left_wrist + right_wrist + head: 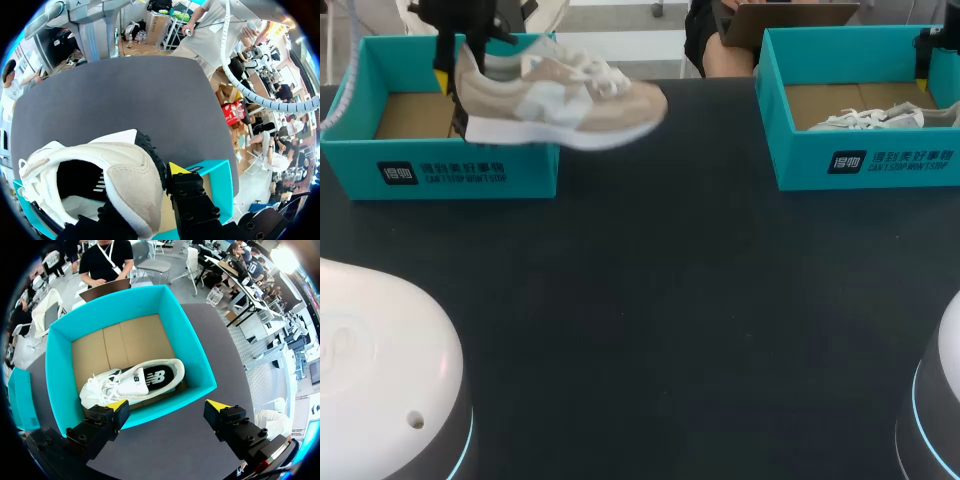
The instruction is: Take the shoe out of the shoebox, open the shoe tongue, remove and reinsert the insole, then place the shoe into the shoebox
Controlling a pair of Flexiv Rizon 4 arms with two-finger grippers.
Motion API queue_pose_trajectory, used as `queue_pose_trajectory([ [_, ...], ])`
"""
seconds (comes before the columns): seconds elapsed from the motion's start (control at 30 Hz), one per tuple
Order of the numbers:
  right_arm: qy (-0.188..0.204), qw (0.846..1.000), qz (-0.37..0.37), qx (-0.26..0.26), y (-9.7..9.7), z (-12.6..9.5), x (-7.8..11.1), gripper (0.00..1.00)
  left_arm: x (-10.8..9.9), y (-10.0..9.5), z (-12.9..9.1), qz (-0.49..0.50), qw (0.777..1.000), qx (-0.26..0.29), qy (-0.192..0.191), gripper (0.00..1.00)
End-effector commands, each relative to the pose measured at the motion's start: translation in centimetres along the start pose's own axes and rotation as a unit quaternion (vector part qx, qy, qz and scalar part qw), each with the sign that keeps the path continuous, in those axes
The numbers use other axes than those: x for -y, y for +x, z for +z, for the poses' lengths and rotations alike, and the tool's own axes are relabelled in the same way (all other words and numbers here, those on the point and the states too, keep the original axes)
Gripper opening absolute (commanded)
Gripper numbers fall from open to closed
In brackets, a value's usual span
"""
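Left gripper (149, 187) is clamped on the heel of the beige shoe (125, 170). One yellow-tipped finger is pressed against the outside of the heel, while the other is hidden by the shoe. By this hold the shoe is held clear of the table (650, 300), sole down and toe pointing toward the middle. It is judged that the heel is chosen so that the opening and tongue are free for the work on the insole. In the head view the shoe is seen above the front wall of the left shoebox (440, 165), whose cardboard floor is bare where it shows. The taking-out step is judged nearly done, though the shoe is not yet set down.

Right gripper (167, 407) is spread wide, with nothing between its fingers, above the near wall of the right shoebox (60, 355). Inside that box a white shoe (132, 382) is laid on the cardboard floor, close along the near wall.
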State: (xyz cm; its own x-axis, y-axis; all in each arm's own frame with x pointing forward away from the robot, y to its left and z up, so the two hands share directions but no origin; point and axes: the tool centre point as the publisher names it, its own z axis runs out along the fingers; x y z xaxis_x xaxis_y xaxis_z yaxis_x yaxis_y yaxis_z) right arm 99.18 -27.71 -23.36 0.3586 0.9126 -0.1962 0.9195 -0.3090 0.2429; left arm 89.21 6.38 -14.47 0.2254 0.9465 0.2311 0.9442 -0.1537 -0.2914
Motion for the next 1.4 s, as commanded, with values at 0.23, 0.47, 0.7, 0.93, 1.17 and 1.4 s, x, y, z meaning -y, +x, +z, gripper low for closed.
queue_pose_trajectory([
  [0.23, -0.001, 1.000, 0.000, 0.000, 0.0, 0.0, 0.0, 1.00, 4.4, -4.7, -0.7, 0.036, 0.975, 0.007, -0.218, 0.00],
  [0.47, -0.001, 1.000, 0.000, 0.000, 0.0, 0.0, 0.0, 1.00, 5.0, -5.6, -0.8, 0.055, 0.973, 0.009, -0.224, 0.00],
  [0.7, -0.001, 1.000, 0.000, 0.000, 0.0, 0.0, 0.0, 1.00, 5.0, -5.6, -0.8, 0.055, 0.973, 0.009, -0.224, 0.00],
  [0.93, -0.001, 1.000, 0.000, 0.000, 0.0, 0.0, 0.0, 1.00, 5.0, -5.6, -0.8, 0.055, 0.973, 0.009, -0.224, 0.00],
  [1.17, -0.001, 1.000, 0.000, 0.000, 0.0, 0.0, 0.0, 1.00, 7.4, -7.6, 1.1, 0.048, 0.984, 0.010, -0.172, 0.00],
  [1.4, -0.001, 1.000, 0.000, 0.000, 0.0, 0.0, 0.0, 1.00, 9.5, -10.4, 2.1, 0.045, 0.988, -0.007, -0.147, 0.00],
])
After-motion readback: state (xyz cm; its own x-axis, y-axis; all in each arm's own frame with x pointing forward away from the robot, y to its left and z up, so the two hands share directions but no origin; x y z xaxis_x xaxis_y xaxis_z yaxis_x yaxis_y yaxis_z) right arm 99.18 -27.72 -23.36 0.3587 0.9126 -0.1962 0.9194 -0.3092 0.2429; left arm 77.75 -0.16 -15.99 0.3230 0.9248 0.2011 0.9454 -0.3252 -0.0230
